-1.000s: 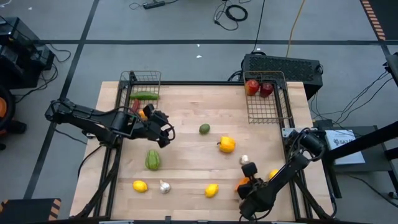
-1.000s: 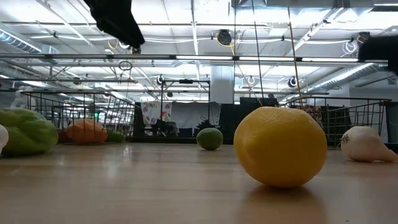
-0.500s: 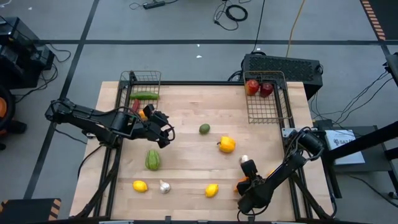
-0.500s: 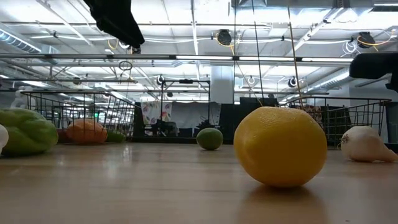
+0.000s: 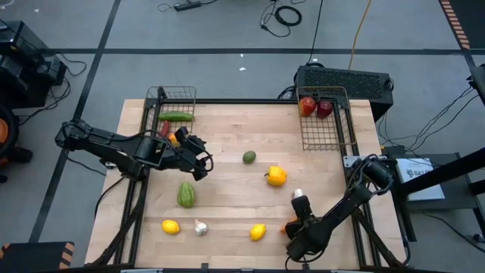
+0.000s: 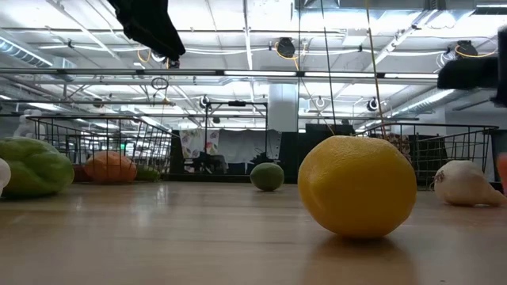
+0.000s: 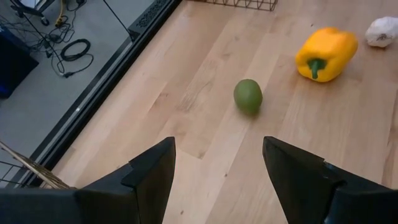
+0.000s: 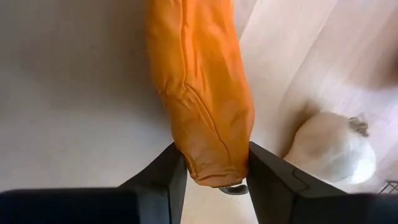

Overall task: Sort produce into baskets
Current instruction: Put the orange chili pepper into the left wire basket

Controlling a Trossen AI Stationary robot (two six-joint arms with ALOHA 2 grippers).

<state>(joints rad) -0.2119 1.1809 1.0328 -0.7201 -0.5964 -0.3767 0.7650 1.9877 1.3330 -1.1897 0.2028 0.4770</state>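
the left basket [image 5: 176, 102], at about eleven o'clock on the tabletop [image 5: 227, 189], already holds a cucumber [image 5: 177, 117], a red chilli [image 5: 164, 128] and something orange at its near end. just beside that end hovers the left tool [image 5: 203, 164], its fingers apart with nothing between them; in the left wrist view it looks toward a small green avocado [image 7: 248, 96] and a yellow pepper [image 7: 326, 53].

loose produce left on the wood, going across: a lemon [image 5: 170, 226] and a garlic bulb [image 5: 200, 227] at seven o'clock, a green squash [image 5: 186, 194] above them, a second lemon [image 5: 258, 232] at six o'clock, the avocado near centre, the yellow pepper just right of it, another garlic bulb [image 5: 298, 195] at about four o'clock, and a yellow fruit now hidden by the right arm.

the right tool [image 5: 297, 227] is low at five o'clock, clamped on an orange pepper [image 8: 202, 93], with that garlic just beside it in the right wrist view.

the right basket [image 5: 326, 117], at one o'clock, holds two red apples [image 5: 315, 107] at its far end.

judged from this, sorting is well short of half done: about five pieces are binned, one is in the grip, and eight are not yet sorted.
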